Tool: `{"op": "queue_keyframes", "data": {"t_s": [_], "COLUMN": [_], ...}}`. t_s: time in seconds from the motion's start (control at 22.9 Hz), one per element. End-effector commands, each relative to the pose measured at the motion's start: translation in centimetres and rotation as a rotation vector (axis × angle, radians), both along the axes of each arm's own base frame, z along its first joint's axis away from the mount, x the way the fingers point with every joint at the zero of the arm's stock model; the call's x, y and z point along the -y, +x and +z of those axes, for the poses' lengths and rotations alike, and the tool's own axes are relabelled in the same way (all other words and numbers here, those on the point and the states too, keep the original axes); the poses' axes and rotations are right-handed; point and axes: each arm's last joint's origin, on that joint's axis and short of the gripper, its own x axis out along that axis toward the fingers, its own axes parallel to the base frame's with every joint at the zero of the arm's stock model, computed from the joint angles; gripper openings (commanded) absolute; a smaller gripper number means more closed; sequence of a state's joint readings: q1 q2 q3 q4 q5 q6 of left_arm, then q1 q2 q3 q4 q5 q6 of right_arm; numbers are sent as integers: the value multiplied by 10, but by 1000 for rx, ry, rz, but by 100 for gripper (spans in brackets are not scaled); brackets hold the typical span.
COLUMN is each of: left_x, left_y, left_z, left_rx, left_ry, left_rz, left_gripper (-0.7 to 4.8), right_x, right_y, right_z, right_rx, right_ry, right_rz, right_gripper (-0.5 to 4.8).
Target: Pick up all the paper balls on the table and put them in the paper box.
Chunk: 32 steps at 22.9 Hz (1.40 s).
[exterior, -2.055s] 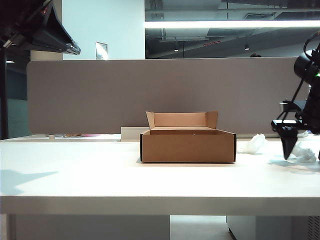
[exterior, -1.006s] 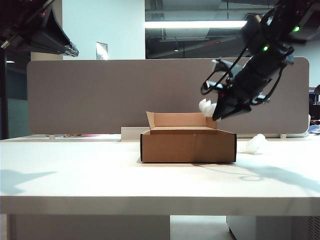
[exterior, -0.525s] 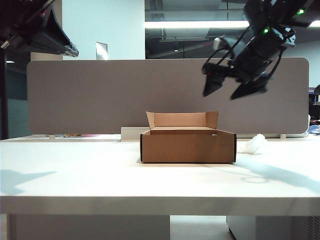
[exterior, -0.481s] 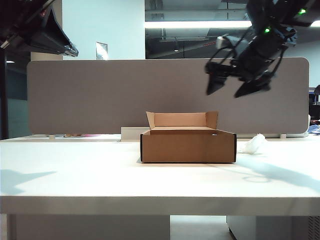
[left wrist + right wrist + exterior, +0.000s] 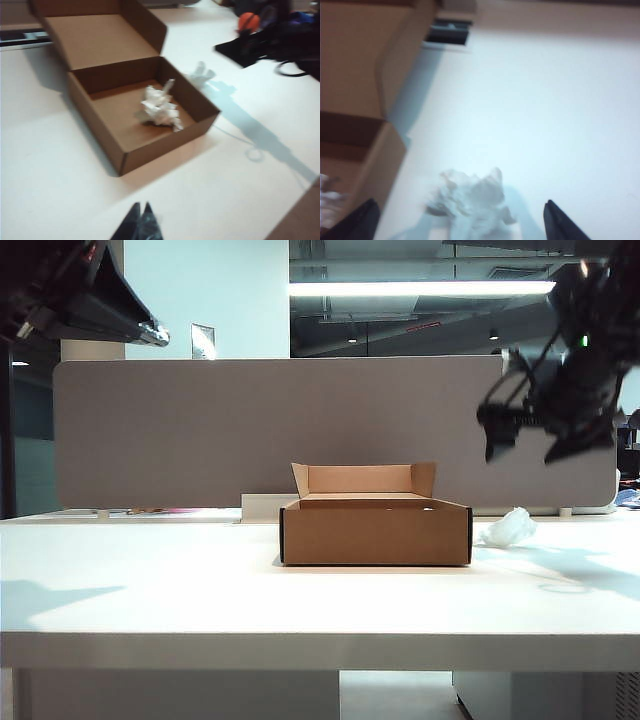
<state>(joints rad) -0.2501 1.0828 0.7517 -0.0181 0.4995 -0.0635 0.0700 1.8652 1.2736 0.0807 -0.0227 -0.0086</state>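
Right gripper [image 5: 535,445] spread, empty, above last ball [image 5: 508,528].
Left gripper [image 5: 141,222] pressed together; box [image 5: 120,155] holds one ball [image 5: 159,106].

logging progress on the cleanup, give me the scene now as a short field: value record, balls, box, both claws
ball in box: one paper ball lies on the floor of the paper box
ball left: one paper ball on the table, right of the box in the exterior view
box: open, back flap upright
right claw: open, empty, in the air above the remaining ball
left claw: fingertips together, holding nothing, well above the table near the box
task: half done
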Motion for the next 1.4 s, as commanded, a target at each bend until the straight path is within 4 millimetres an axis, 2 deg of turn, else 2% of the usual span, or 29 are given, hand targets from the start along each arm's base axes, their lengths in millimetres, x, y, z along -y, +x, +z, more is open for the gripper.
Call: {"op": "queue_keyframes", "data": {"t_s": [0.04,0.39,0.44,0.48,0.57,0.7,0.74,0.87,1.01,1.05,1.14,1.27,1.4], "left_x": [0,0,0,0,0,0,0,0,0,0,0,0,0], "left_y": [0,0,0,0,0,0,0,0,0,0,0,0,0], "left_z": [4,3,3,3,3,3,3,3,3,3,3,3,3], "left_rx": [25,15,15,14,11,11,11,11,13,13,13,15,15], "left_ry": [-11,-9,-8,-8,-7,-7,-6,-6,-6,-6,-5,-3,-3], "left_rz": [-19,-19,-19,-19,-19,-18,-17,-16,-15,-15,-14,-8,-8], "left_gripper": [-6,-6,-6,-6,-6,-5,-6,-5,-5,-6,-6,-5,-5], "right_x": [0,1,0,0,0,0,0,0,0,-1,-3,-17,-41], "right_y": [9,28,29,30,31,32,32,30,25,22,17,6,0], "right_z": [-17,-64,-69,-71,-72,-70,-69,-60,-31,-15,0,27,34], "right_rx": [-5,-28,-35,-34,-25,-2,0,13,85,124,156,201,197], "right_ry": [7,-19,-20,-20,-19,-16,-16,-15,-4,14,46,156,227], "right_rz": [-5,-48,-48,-48,-49,-47,-47,-46,-39,-9,54,216,340], "right_gripper": [479,479,448,371,171,29,11,-1,-1,-1,-1,-1,-1]}}
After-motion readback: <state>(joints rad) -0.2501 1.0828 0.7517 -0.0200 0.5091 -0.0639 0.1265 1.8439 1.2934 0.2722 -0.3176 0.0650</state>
